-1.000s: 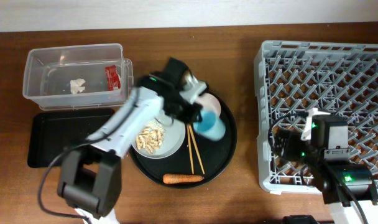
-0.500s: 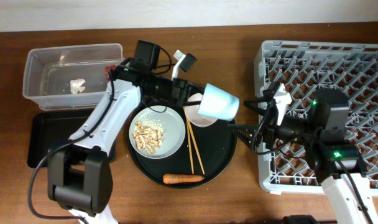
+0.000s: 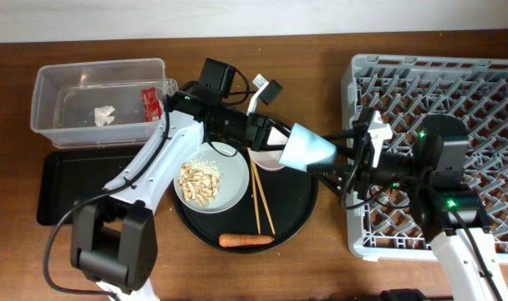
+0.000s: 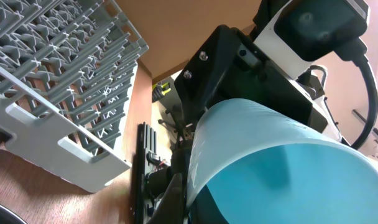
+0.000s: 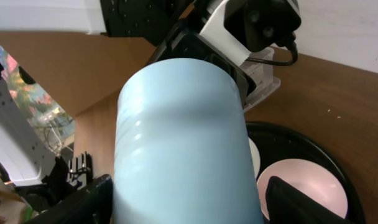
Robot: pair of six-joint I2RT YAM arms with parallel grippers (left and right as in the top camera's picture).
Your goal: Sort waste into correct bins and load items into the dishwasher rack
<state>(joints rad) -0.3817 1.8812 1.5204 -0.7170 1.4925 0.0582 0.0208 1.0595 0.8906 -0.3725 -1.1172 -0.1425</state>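
My left gripper [image 3: 281, 139] is shut on the rim of the light-blue cup [image 3: 307, 148] and holds it on its side above the round tray's right part. My right gripper [image 3: 332, 157] is open, one finger on each side of the cup's base. In the right wrist view the cup [image 5: 183, 137] fills the space between my fingers [image 5: 189, 208], with a gap on the right. In the left wrist view the cup [image 4: 282, 162] sits against my finger [image 4: 188, 190]. The grey plate [image 3: 231, 191] carries beige scraps [image 3: 200, 181]. The pink bowl [image 3: 266, 159], chopsticks [image 3: 261, 202] and carrot [image 3: 246, 241] lie nearby.
The round black tray [image 3: 297, 209] holds the dishes. The clear tub [image 3: 62, 82] at back left contains the tissue [image 3: 104, 114] and red wrapper [image 3: 150, 104]. The shallow black tray [image 3: 70, 180] lies in front of it. The dishwasher rack [image 3: 454, 92] fills the right side.
My left gripper lifted the cup off the tray and carried it right. My right arm swung left from over the rack, and its open fingers now flank the cup.
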